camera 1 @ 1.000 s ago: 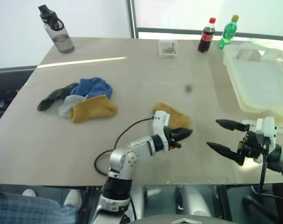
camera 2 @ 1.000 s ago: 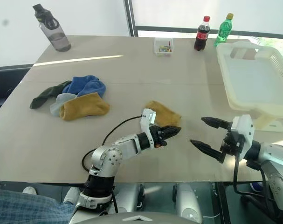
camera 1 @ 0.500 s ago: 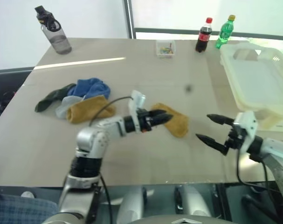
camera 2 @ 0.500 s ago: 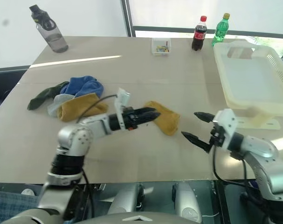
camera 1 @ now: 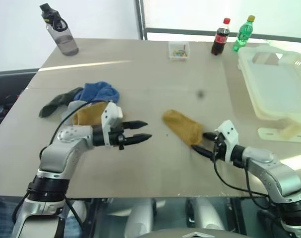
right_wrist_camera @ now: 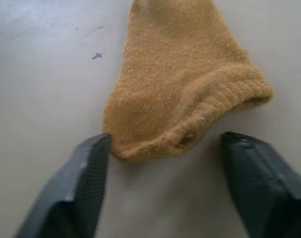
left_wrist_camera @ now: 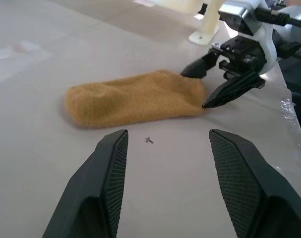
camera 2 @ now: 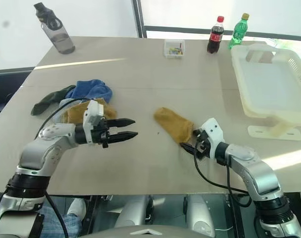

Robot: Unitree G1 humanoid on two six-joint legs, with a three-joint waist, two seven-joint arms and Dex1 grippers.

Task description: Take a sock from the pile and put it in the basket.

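Pale tabletop [camera 1: 155, 69] before a bright window; along the far edge, a grey water bottle [camera 1: 59, 31] at the left corner, a small clear box [camera 1: 179, 50], a cola bottle [camera 1: 219, 37] and a green bottle [camera 1: 243, 34] toward the right. Basket [camera 1: 276, 87] at the right edge, translucent white, nothing visible inside. Pile [camera 1: 86, 101] of blue, dark green, pale and mustard socks near the left edge. Lone mustard sock [camera 1: 182, 126] flat near the middle of the tabletop, well apart from both pile and basket. Right gripper [camera 1: 206, 143] low at the sock's cuff end, jaws apart and straddling the cuff, tips at or just above the surface, not yet closed on fabric. Left gripper [camera 1: 138, 131] open and empty, aimed at the sock's toe from the pile side, well short of it. Probable faults: closing too high and pinching one thin layer, so slipping in transit; pushing the cuff along the smooth top instead of trapping it; dragging the hanging toe against the basket rim through too low a carry.
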